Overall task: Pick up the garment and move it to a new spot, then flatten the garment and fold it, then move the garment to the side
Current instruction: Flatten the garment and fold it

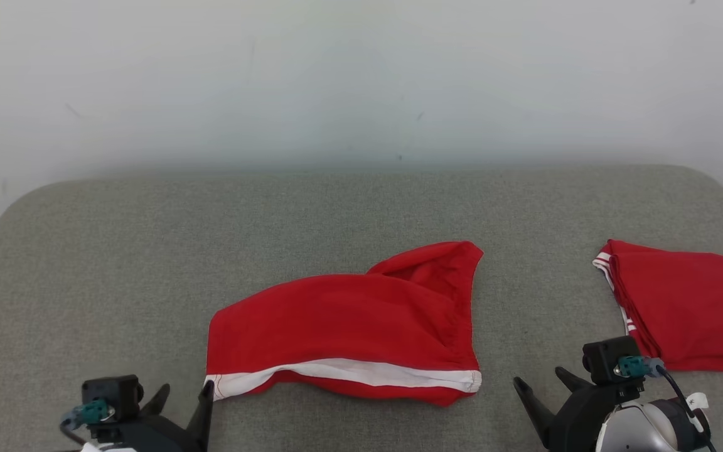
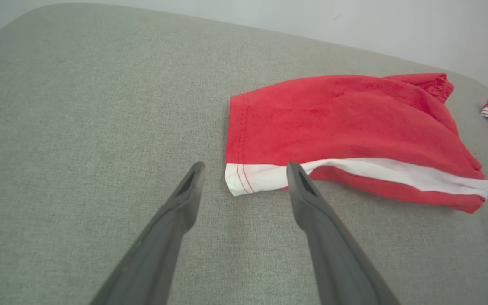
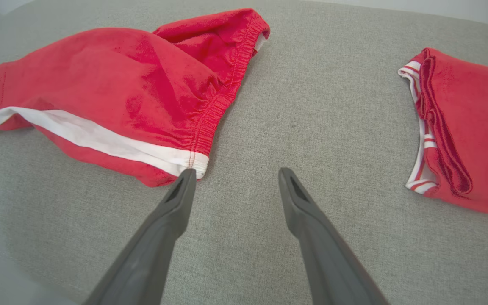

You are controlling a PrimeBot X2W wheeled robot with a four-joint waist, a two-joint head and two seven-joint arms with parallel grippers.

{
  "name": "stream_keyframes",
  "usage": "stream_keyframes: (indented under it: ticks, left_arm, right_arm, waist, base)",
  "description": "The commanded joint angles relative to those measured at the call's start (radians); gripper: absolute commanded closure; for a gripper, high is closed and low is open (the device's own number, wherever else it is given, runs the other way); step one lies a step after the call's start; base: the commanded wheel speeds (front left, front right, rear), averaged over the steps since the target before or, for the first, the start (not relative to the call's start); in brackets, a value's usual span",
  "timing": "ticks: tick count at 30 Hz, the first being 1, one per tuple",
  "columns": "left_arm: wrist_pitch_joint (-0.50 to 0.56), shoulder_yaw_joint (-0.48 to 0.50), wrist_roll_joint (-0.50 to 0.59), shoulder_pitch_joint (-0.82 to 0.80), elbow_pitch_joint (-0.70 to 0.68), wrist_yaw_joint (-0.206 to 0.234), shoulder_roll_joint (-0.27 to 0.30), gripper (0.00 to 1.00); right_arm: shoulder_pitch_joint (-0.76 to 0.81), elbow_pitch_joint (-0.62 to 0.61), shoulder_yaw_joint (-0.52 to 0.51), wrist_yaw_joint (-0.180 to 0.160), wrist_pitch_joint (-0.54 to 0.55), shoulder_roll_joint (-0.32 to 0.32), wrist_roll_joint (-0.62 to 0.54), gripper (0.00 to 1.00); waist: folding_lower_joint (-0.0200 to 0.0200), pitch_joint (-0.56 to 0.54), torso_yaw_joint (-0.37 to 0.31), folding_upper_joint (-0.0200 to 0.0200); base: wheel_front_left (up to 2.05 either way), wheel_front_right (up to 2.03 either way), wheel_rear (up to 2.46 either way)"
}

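Note:
The garment [image 1: 349,320] is a pair of red shorts with a white side stripe, lying rumpled in the middle of the grey padded table [image 1: 117,251]. Its elastic waistband end points right and bulges up. My left gripper [image 1: 186,389] stands open at the near left corner; in the left wrist view the gripper [image 2: 245,167] has the white hem corner of the garment [image 2: 345,118] between its fingertips. My right gripper [image 1: 540,376] is open just right of the near right corner. In the right wrist view that gripper [image 3: 236,171] has one fingertip at the waistband corner of the garment [image 3: 112,89].
A second red garment with white stripes [image 1: 688,307] lies folded at the table's right edge, close behind my right wrist; it also shows as the folded garment [image 3: 468,127] in the right wrist view. A pale wall rises behind the table. Bare grey table surface stretches to the left and back.

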Motion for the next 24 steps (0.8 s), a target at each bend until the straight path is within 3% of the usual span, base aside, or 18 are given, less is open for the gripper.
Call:
stream_keyframes:
  ticks: [1, 10, 24]
  left_arm:
    - [0.017, -0.008, -0.002, -0.018, 0.017, 0.003, 0.0, 0.0]
    - [0.068, -0.031, 0.018, -0.102, 0.132, 0.021, -0.01, 0.0]
    - [0.094, -0.043, 0.009, -0.209, 0.259, 0.033, -0.028, 0.0]
  right_arm:
    - [0.013, -0.018, -0.008, 0.0, 0.03, -0.003, -0.017, 0.0]
    - [-0.011, -0.042, -0.006, 0.0, 0.107, -0.003, -0.07, 0.0]
    - [-0.072, -0.016, 0.038, 0.0, 0.095, -0.003, -0.088, 0.0]
  waist:
    - [-0.0001, 0.009, 0.0, 0.0]
    - [-0.0001, 0.07, -0.01, 0.0]
    - [-0.0001, 0.134, -0.017, 0.0]
  base:
    - [0.0, 0.0, 0.0]
    - [0.0, 0.0, 0.0]
    - [0.0, 0.0, 0.0]
